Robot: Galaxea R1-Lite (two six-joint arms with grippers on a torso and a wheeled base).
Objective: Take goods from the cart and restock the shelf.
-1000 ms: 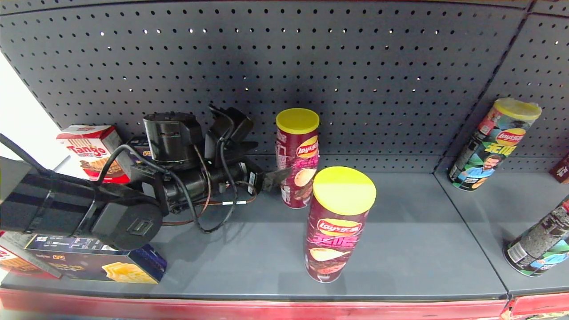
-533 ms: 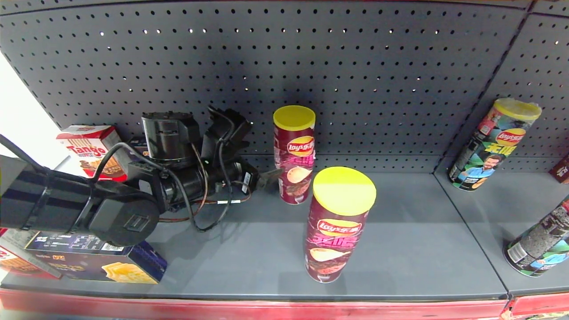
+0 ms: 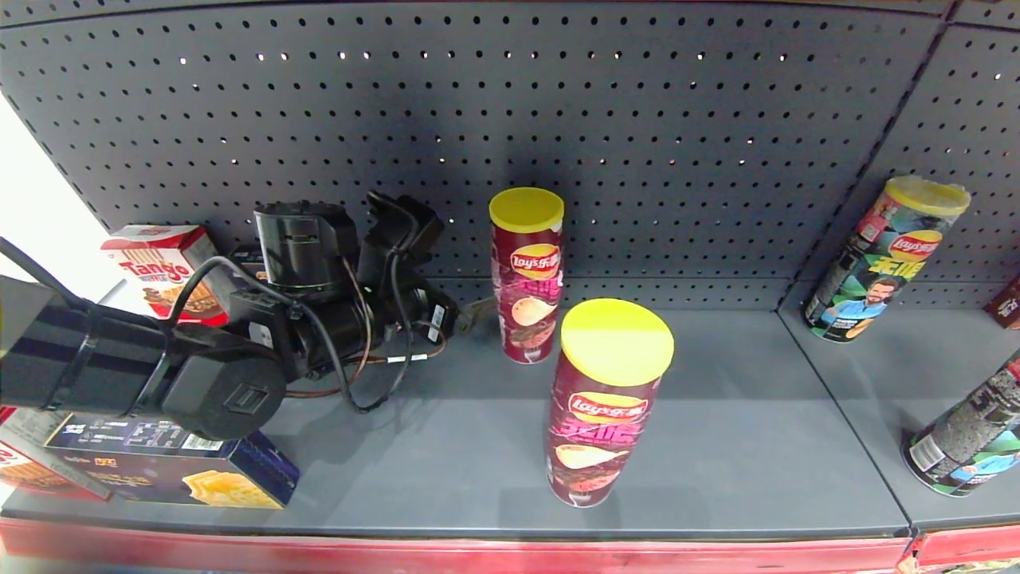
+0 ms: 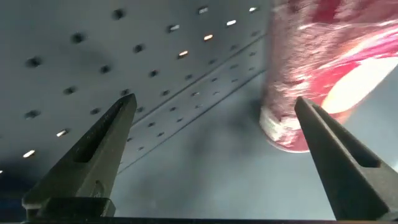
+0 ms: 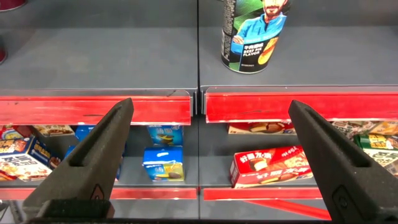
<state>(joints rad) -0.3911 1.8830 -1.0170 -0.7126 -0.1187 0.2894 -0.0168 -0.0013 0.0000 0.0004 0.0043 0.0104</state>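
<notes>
Two maroon chip cans with yellow lids stand upright on the grey shelf (image 3: 741,446). The back can (image 3: 526,275) is near the pegboard; the front can (image 3: 603,406) is closer to the shelf edge. My left gripper (image 3: 466,301) lies just left of the back can, open and apart from it. In the left wrist view the left gripper (image 4: 214,104) holds nothing, and the back can (image 4: 317,74) stands beyond one finger. My right gripper (image 5: 211,106) is open and empty, facing lower shelves with a green chip can (image 5: 255,31).
A red wafer box (image 3: 159,271) and a dark blue box (image 3: 171,470) sit at the shelf's left, under and behind my left arm. Green chip cans (image 3: 884,259) (image 3: 964,438) occupy the neighbouring bay on the right. Snack boxes (image 5: 267,167) fill the lower shelves.
My left gripper has drawn back to the left from the back can. The can now stands a little nearer the pegboard.
</notes>
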